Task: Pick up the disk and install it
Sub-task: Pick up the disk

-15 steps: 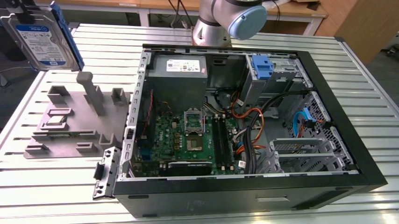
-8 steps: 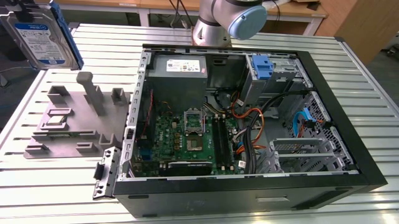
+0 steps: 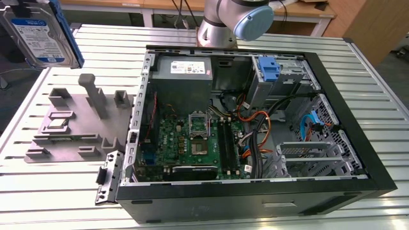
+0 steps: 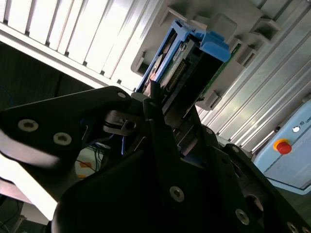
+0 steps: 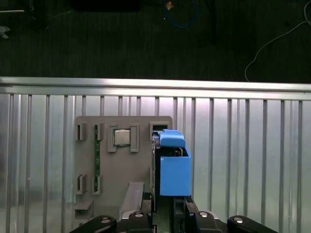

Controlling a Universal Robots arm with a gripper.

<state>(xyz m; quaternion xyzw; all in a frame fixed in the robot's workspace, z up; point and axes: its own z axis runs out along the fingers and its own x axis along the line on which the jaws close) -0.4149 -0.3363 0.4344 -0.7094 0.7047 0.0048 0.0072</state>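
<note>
The disk (image 3: 39, 34), a silver-grey drive with a blue-and-white label in a blue plastic carrier, hangs in the air above the table's far corner at the exterior view's left. In both wrist views my gripper (image 5: 170, 206) is shut on the disk (image 5: 172, 167), its dark fingers (image 4: 156, 112) clamping the drive's sides. The carrier's blue end (image 4: 206, 42) points away from the gripper. Below the disk lies the grey fixture plate (image 5: 121, 165). The open computer case (image 3: 377, 158) lies to the exterior view's right of it.
The grey fixture plate (image 3: 76, 124) has raised posts and slots and holds a small chip. Inside the case are a power supply (image 3: 182, 67), a motherboard (image 3: 191, 143), loose cables (image 3: 255, 124) and a bare blue bracket (image 3: 269, 69). The slatted metal table (image 3: 57, 191) carries everything.
</note>
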